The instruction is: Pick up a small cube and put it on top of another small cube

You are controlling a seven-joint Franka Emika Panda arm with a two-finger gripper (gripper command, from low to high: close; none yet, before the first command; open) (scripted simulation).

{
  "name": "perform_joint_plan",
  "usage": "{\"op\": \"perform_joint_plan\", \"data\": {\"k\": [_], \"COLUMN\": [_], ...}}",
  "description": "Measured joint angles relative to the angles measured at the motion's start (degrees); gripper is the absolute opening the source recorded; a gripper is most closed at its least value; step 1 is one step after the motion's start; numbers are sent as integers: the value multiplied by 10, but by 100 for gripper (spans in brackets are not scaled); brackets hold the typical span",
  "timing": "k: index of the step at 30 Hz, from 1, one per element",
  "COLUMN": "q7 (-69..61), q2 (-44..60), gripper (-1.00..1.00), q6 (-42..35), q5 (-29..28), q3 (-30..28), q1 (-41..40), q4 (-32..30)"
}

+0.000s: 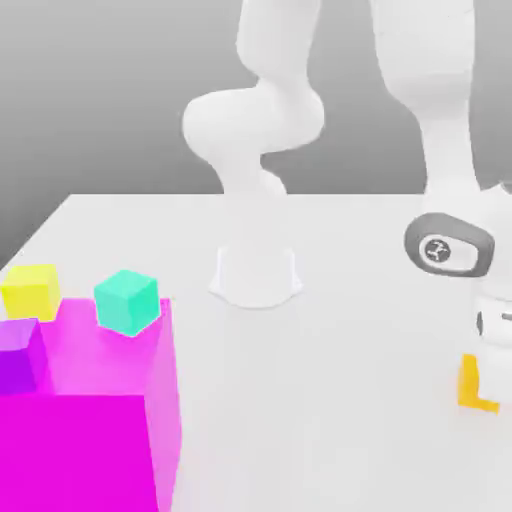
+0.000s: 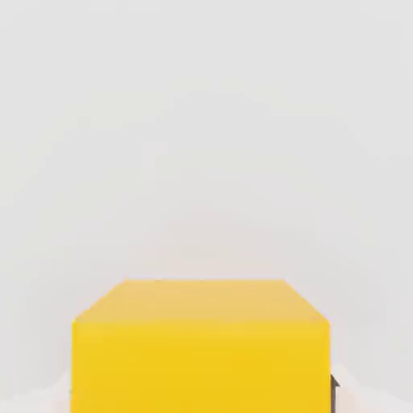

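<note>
Exterior view | magenta block [image 1: 85, 445]: yellow cube [image 1: 31, 293], purple cube [image 1: 18, 356], teal cube [image 1: 127, 302] on top | pincer [image 1: 496, 382]: grasping orange cube [image 1: 469, 384]

The robot arm [image 1: 255, 120] is white, built of smooth, rounded, tube-like segments on a flared white base [image 1: 256, 278] at the frame's centre. Near the right edge, a dark grey oval ring [image 1: 421, 247] surrounds a white inset carrying a round dark emblem [image 1: 437, 251] with pale lines.
</note>
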Motion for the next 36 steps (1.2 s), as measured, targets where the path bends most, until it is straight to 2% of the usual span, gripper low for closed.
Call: {"op": "perform_joint_plan", "data": {"k": [3, 4, 8, 14, 19, 28, 32, 33, 36], "q7": [-44, -44, -6, 60, 74, 41, 18, 16, 16], "q2": [-60, -74, -121, -186, -235, -318, -306, -299, -299], "gripper": [-100, -100, -100, -100, -100, -100, -100, 100, 100], "q6": [-44, -48, -109, -216, -306, -468, -420, -402, -402], "q5": [58, 56, 41, 30, 60, 142, 156, 157, 157], "q3": [38, 40, -21, -95, -149, -273, -289, -290, -290], "q1": [-26, -24, -67, -220, -319, -441, -450, -451, -451], "q4": [-14, -17, 9, 62, 104, 169, 130, 118, 118]}}
